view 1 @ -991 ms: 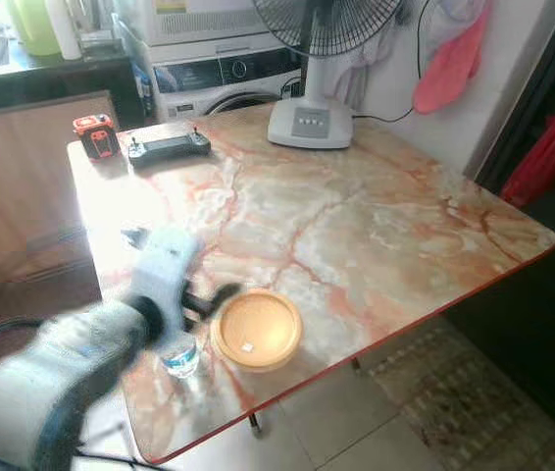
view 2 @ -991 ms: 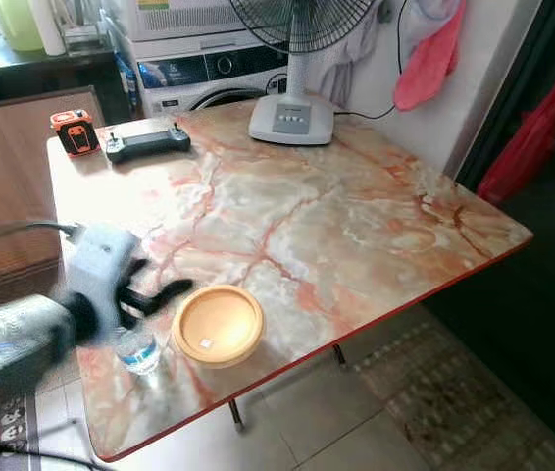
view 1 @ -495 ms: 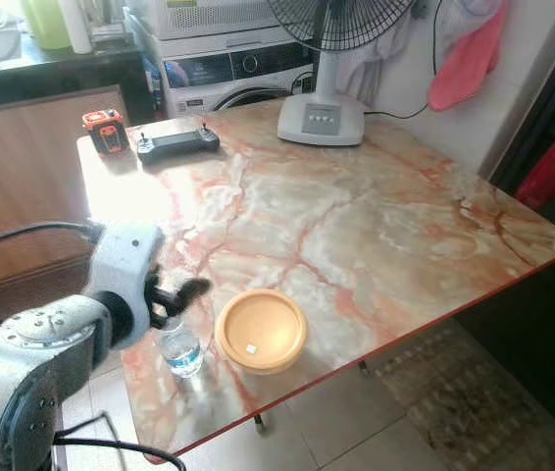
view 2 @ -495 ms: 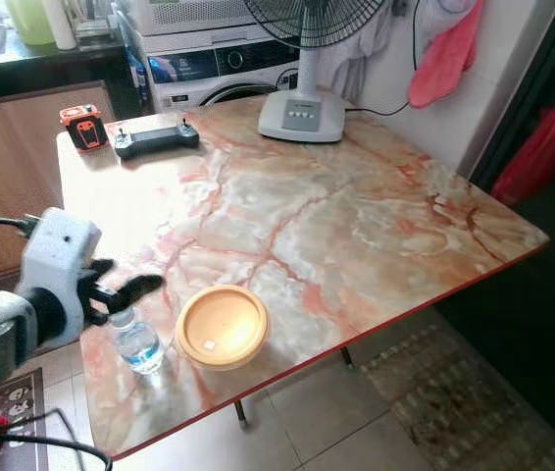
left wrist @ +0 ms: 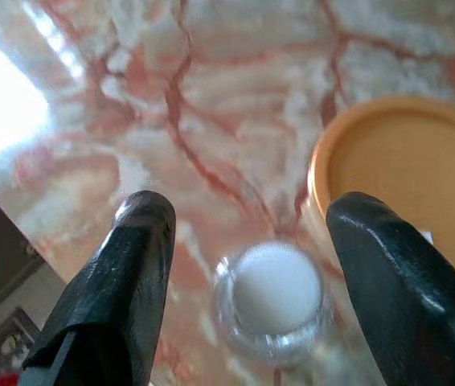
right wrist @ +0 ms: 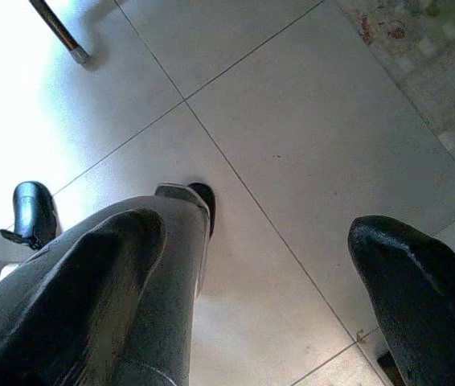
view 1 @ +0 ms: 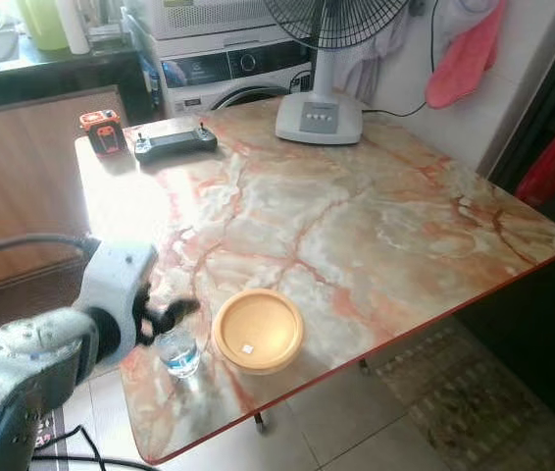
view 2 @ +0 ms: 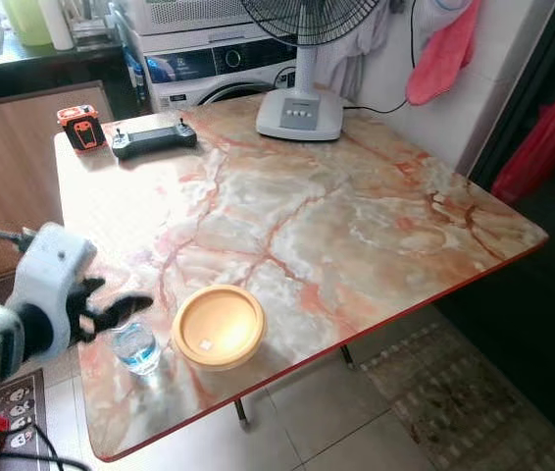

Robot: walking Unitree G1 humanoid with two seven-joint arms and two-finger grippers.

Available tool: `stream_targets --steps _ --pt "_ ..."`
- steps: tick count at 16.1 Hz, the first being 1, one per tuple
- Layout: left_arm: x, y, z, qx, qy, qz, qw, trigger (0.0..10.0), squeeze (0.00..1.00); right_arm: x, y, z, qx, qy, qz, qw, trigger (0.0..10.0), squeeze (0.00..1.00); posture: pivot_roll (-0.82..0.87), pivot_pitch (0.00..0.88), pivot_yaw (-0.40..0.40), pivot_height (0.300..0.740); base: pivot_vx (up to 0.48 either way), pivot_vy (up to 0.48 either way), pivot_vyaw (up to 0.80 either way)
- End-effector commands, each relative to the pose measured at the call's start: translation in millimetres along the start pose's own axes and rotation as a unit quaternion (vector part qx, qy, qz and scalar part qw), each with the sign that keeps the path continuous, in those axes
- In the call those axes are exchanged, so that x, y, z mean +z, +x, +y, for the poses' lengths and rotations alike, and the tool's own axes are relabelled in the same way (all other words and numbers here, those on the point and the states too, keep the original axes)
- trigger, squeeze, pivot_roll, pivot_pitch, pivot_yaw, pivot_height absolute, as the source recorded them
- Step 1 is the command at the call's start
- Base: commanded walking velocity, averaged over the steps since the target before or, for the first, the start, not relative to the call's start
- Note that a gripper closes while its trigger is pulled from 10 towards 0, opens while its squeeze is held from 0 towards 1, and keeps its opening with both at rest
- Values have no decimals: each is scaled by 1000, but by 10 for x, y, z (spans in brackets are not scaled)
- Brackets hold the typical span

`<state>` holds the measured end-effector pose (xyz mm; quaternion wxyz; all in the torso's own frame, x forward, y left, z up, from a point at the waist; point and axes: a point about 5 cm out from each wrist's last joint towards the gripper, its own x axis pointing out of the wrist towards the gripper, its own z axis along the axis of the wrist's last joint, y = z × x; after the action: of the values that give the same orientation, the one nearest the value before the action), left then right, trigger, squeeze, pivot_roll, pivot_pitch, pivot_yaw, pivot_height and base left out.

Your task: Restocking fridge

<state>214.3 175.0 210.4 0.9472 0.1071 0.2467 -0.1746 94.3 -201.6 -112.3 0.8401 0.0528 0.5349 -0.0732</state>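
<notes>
A small clear water bottle (view 1: 179,351) with a white cap (left wrist: 276,289) stands upright near the front left edge of the marble table (view 1: 356,226). Right beside it sits a round orange lidded container (view 1: 258,330). My left gripper (view 1: 165,316) hovers just left of and above the bottle. Its two black fingers (left wrist: 127,273) are spread wide, and the bottle shows low between them, untouched. My right gripper (right wrist: 256,233) hangs open over the tiled floor.
At the table's far side stand a white fan base (view 1: 319,118), a black handheld controller (view 1: 175,143) and an orange-black device (view 1: 99,130). A washing machine (view 1: 228,69) lies behind. The table's red front edge (view 1: 376,348) is close; a rug (view 1: 454,392) lies below.
My left arm has drawn back toward the table's left edge, so the gripper sits left of the bottle instead of over it. Bottle and container have stayed put. The camera shifted slightly.
</notes>
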Motion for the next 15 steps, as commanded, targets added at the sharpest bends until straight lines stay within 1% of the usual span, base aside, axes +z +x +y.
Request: stream_targets --steps 1,2,5,11,15 --pt "-1 -21 -55 -14 11 1 1000 10000 0 -23 -4 -8 -2 7 6 1000 10000 0 232 0 -10 740 0 0 0" --pt "5 -13 -62 -17 7 -2 1000 10000 0 -21 -3 -10 -3 7 5 1000 10000 0 233 0 -12 740 0 0 0" --pt "-53 18 -77 -18 4 15 1000 10000 0 -23 -4 -13 -3 8 6 1000 10000 0 225 0 -11 740 0 0 0" --pt "-59 25 -43 -2 -2 17 1000 10000 0 -22 -5 -22 -1 8 7 1000 10000 0 230 0 -17 740 0 0 0" --pt "-61 53 -62 -4 -11 17 1000 10000 0 -14 -4 -26 -1 9 7 1000 10000 0 222 0 -20 740 0 0 0"
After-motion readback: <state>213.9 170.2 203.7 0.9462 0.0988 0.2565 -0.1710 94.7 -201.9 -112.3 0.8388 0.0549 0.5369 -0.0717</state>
